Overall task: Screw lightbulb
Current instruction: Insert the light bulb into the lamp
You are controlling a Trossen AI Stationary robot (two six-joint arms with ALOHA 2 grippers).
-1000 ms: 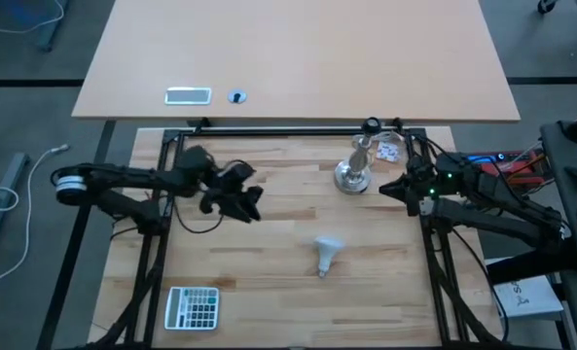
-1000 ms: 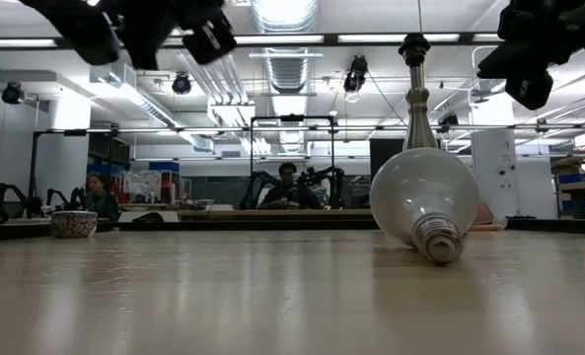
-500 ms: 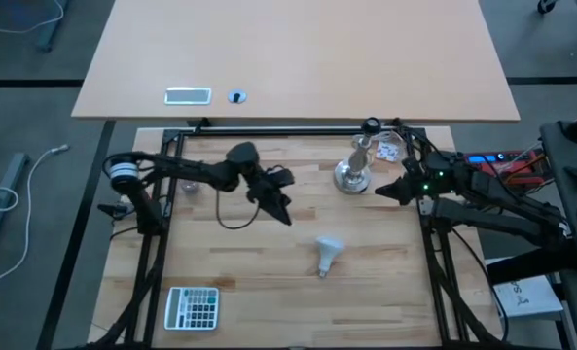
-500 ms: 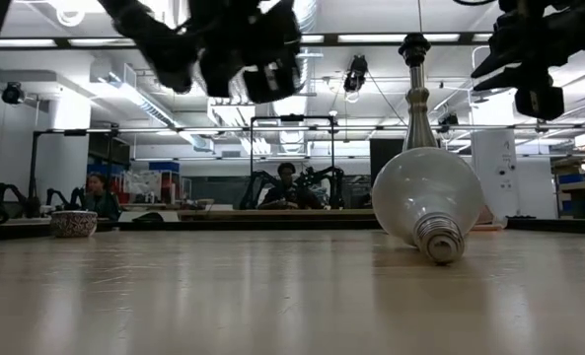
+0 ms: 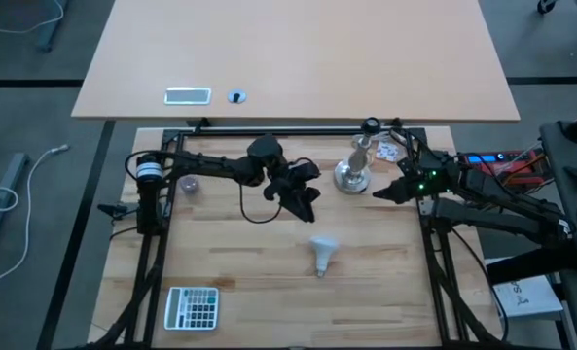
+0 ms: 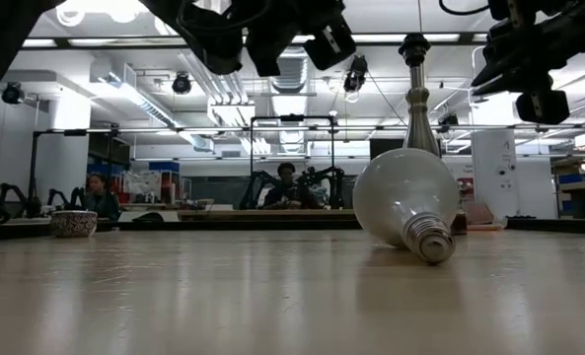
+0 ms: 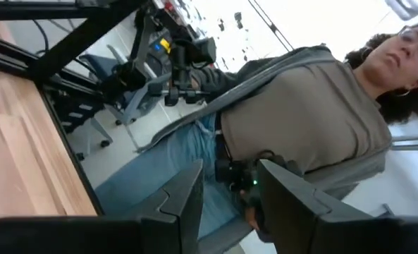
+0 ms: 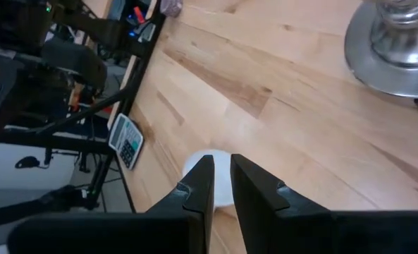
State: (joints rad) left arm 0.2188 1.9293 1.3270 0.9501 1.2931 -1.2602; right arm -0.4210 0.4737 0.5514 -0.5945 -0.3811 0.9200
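Centrally on the wooden table [image 5: 230, 267] lies the lightbulb [image 5: 323, 253], on its side, untouched. Left gripper [image 5: 306, 202], fingers parted and empty, hovers at its 11 o'clock. Right gripper [image 5: 386, 192], fingers nearly together and empty, waits at 2 o'clock beside the silver stand [image 5: 353, 171].

1. Work surface: a light wooden butcher-block table [image 5: 269, 272] bounded by a black metal frame.
2. The lightbulb [image 5: 324, 252] lies on its side near the table's centre, with its screw base pointing toward the near edge.
3. A silver metal stand [image 5: 352, 175] stands upright on its round base toward the far edge, right of centre.
4. A calculator [image 5: 192, 307] lies flat at the near left corner.
5. A small round object [image 5: 190, 183] sits near the far left edge; its type cannot be determined.
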